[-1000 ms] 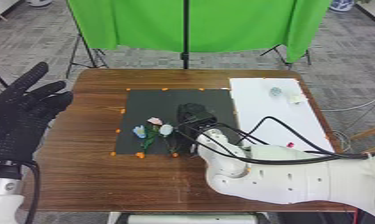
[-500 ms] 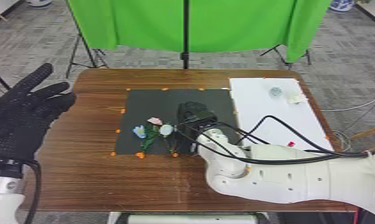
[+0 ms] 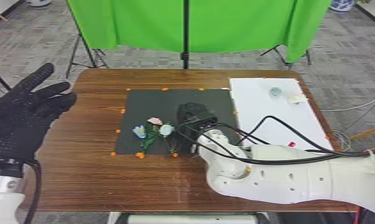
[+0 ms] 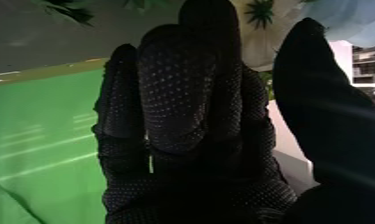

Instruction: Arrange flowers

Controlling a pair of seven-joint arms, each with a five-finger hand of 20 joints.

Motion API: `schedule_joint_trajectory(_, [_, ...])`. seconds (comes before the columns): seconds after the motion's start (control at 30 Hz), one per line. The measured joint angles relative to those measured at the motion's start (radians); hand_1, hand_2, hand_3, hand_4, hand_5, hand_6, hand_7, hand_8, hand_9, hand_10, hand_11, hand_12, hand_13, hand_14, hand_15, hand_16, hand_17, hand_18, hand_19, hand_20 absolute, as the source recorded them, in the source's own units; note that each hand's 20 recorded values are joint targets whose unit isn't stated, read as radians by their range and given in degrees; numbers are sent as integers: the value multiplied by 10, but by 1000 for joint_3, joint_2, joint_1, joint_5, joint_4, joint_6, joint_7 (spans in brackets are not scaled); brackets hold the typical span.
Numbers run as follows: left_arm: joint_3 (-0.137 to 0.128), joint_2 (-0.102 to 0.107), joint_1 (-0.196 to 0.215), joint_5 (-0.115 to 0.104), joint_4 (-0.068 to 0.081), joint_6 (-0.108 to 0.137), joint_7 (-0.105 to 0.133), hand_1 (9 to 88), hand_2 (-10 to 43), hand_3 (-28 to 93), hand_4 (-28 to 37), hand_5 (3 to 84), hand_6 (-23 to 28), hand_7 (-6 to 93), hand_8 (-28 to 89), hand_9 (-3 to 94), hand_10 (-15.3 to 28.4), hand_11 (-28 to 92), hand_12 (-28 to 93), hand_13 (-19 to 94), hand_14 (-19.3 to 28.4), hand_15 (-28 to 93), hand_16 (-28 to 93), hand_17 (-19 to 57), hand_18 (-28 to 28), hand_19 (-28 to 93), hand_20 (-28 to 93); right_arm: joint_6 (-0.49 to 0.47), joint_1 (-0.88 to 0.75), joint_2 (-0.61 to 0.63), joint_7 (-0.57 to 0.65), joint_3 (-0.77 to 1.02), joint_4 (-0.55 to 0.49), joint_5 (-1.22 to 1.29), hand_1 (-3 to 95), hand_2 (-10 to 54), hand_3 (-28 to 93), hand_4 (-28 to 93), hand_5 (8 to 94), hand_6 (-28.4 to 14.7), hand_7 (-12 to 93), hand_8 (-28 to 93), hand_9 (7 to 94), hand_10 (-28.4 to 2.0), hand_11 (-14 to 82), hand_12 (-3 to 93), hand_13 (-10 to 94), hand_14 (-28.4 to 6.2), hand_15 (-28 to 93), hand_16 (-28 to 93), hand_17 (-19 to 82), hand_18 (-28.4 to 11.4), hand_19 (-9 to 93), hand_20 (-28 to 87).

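Observation:
On the black mat point(image 3: 148, 107) lie a blue flower point(image 3: 140, 131), a pink flower point(image 3: 155, 121) and a white flower point(image 3: 167, 130), their green stems toward the robot. Just right of the white one is my right hand point(image 3: 194, 113), low over the mat. The right wrist view has the right hand point(image 4: 188, 105) with its thumb apart from loosely bent fingers; white petals point(image 4: 257, 47) show beyond that gap, and a pale blue flower point(image 4: 348, 17) beyond the thumb. My left hand point(image 3: 22, 117) is open at the table's left edge.
A white sheet point(image 3: 263, 112) on the right of the brown table point(image 3: 90, 120) bears a pale bluish item point(image 3: 276, 92), a whitish item point(image 3: 297, 99) and a small red piece point(image 3: 291, 144). Black cables point(image 3: 286, 161) loop over the right arm. Behind stands a green cloth point(image 3: 139, 25).
The left hand's fingers have shifted very slightly toward the table. The right hand stays almost where it was, and the flowers on the mat have not visibly moved.

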Motion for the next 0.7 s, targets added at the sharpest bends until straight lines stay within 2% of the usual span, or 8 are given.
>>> schedule_joint_trajectory(0.57, [1, 2, 13, -6, -1, 11, 15, 237, 58, 783, -217, 333, 81, 164, -102, 342, 213, 315, 128, 269, 284, 620, -115, -52, 263, 615, 274, 11, 23, 14, -1, 12, -24, -3, 374, -95, 785, -281, 736, 9, 163, -61, 858, -100, 285, 178, 822, -42, 602, 201, 395, -185, 916, 56])
schedule_joint_trajectory(0.7, [1, 2, 22, -8, -3, 16, 23, 237, 59, 783, -217, 333, 81, 165, -102, 342, 213, 315, 128, 269, 284, 620, -115, -53, 263, 615, 274, 11, 21, 28, 3, 42, -37, -1, 360, -95, 792, -266, 710, 3, 157, -110, 835, -107, 274, 174, 810, -50, 591, 195, 393, -188, 907, 48])
